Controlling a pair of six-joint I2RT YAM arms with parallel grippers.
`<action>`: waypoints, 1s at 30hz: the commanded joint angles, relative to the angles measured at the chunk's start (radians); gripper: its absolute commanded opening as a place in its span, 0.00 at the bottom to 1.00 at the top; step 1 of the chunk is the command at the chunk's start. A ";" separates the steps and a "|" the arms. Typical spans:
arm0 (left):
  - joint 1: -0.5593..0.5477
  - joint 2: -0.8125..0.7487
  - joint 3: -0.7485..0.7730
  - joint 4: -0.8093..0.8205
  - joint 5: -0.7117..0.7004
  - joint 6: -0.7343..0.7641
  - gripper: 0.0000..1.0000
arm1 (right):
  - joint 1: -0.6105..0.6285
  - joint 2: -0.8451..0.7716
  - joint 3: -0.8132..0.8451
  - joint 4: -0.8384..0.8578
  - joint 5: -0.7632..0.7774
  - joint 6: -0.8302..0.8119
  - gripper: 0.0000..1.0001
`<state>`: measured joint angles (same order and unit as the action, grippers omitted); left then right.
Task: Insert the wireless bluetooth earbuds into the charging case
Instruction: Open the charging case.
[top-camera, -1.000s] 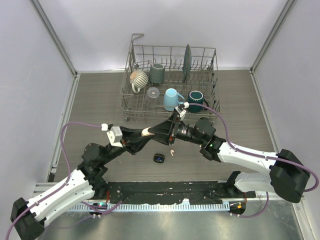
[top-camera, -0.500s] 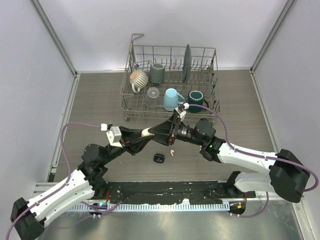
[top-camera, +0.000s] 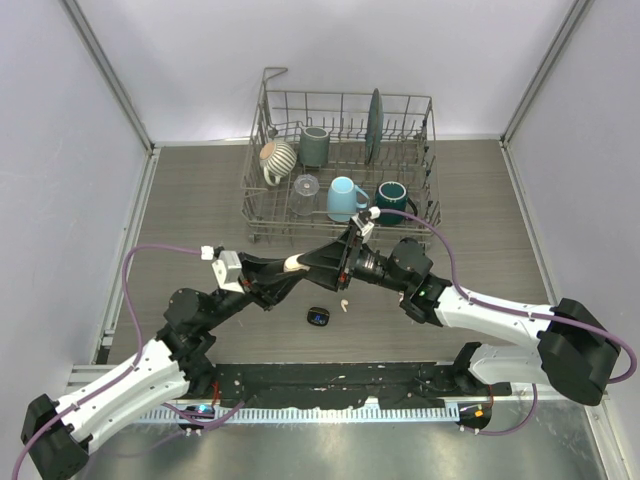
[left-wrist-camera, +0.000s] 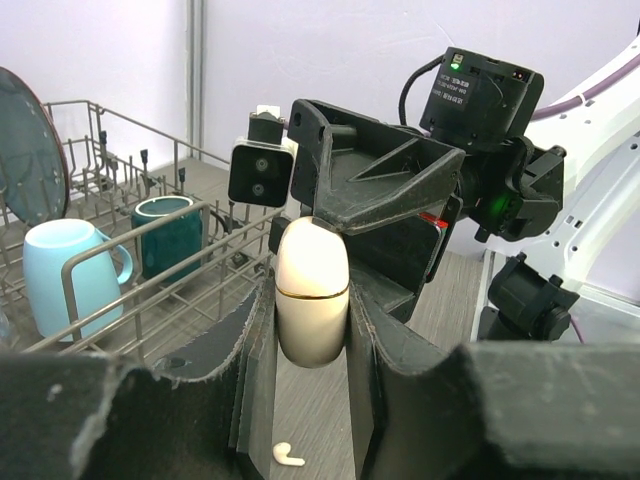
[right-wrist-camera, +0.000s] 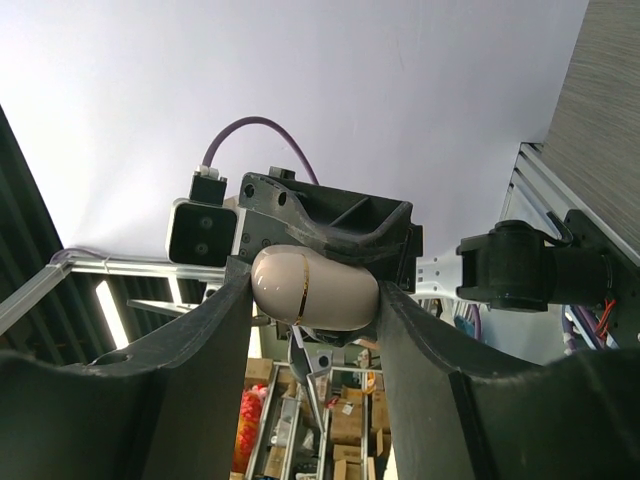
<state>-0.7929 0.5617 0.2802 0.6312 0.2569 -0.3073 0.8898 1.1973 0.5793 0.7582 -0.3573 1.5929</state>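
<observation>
Your cream charging case (left-wrist-camera: 312, 290) is closed and held in the air, clamped in the left gripper (left-wrist-camera: 311, 345). The right gripper (right-wrist-camera: 315, 300) seems clamped on it too. One pale earbud (top-camera: 344, 303) lies on the table (top-camera: 200, 200) below, beside a small dark object (top-camera: 318, 317).

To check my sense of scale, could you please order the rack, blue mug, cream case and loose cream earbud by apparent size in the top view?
Largest to smallest:
rack
blue mug
cream case, partly hidden and held nearer the camera, so unsure
earbud
</observation>
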 joint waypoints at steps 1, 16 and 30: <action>-0.003 0.007 0.001 0.082 -0.008 -0.009 0.28 | 0.000 -0.027 -0.007 0.062 0.008 0.006 0.01; -0.003 0.063 -0.041 0.231 -0.013 -0.059 0.00 | 0.000 -0.071 -0.029 -0.016 0.027 -0.068 0.74; -0.003 0.044 -0.133 0.377 0.005 -0.052 0.00 | 0.000 -0.343 0.224 -0.922 0.256 -0.683 0.84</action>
<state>-0.7929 0.6132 0.1417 0.8978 0.2489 -0.3771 0.8879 0.8703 0.6762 0.1211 -0.1696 1.1442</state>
